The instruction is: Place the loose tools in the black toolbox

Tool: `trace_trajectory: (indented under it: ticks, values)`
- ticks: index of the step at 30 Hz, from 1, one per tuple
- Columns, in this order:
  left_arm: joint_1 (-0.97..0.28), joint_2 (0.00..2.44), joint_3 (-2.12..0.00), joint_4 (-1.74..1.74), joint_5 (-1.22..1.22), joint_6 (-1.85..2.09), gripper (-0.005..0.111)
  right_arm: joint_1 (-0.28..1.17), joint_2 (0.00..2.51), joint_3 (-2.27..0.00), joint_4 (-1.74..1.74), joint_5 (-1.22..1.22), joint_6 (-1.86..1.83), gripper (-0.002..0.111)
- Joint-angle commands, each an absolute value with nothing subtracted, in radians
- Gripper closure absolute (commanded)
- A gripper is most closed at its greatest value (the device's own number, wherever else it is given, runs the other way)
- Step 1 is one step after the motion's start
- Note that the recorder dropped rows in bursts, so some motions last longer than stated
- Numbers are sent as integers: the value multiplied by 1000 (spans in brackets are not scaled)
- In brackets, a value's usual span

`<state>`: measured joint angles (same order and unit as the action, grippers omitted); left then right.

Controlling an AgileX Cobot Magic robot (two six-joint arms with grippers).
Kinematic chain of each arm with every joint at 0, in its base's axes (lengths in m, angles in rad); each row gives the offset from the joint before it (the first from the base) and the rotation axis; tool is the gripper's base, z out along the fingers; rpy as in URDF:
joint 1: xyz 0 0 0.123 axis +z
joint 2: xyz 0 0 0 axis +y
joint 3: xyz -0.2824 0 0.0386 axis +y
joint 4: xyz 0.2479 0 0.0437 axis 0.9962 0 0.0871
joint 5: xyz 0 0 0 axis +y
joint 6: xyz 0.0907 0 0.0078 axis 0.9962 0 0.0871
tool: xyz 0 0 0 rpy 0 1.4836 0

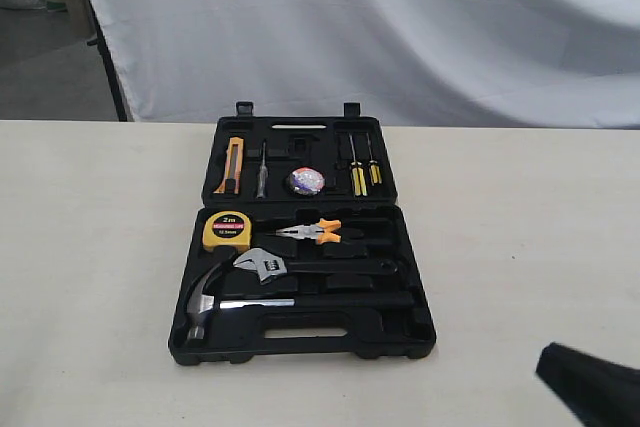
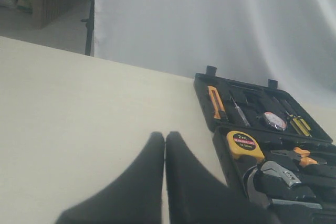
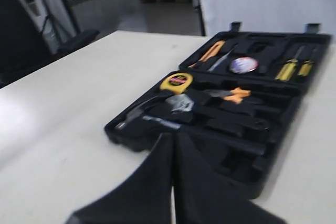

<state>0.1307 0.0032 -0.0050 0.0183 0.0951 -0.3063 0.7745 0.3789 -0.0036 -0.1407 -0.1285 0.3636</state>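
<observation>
- Toolbox (image 1: 400,332) lies wide open in the middle of the tabletop (image 1: 100,247), lid half on the far side, and all three pieces are sitting inside it!
- Hammer (image 1: 260,303) runs along the near half, its steel head at the left in the exterior view. The wrench (image 1: 270,267) lies just beyond it, below the tape measure (image 1: 227,231) and pliers (image 1: 312,232).
- Up in the lid half, the tape roll (image 1: 305,182) sits near the yellow screwdrivers (image 1: 360,177).
- Left tool (image 2: 165,136): fingers pressed together with nothing between them, over bare tabletop, off to the side of the box and apart from it.
- Right tool (image 3: 174,136): also together and empty, on the near side of the box and aimed at its front edge. That view is blurred.
- My read is that the loading is done, and what's left is a tidy finish.
- To do that well, keep both arms up and clear of the low rim. A brush against it could slide the box or jolt a piece out of its recess.
- One thing worth checking is whether the hammer head and wrench sit flush in their moulds; I can't tell from these angles.
- The surface is pale, smooth and flat, and probably gives the plastic case little grip.
- A white cloth (image 1: 400,27) hangs behind the tabletop, with grey floor (image 1: 50,67) showing past its left edge.
</observation>
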Motion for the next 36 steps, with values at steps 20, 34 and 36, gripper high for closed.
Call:
trace_trajectory:
  ticks: [20, 34, 36]
  values:
    - [156, 0, -8, 23, 88, -311, 106, 191, 0, 0, -115, 219, 405, 109]
    - [156, 0, -8, 23, 88, -311, 106, 191, 0, 0, -117, 220, 395, 109]
    - [156, 0, -8, 23, 88, -311, 106, 191, 0, 0, -117, 232, 380, 109]
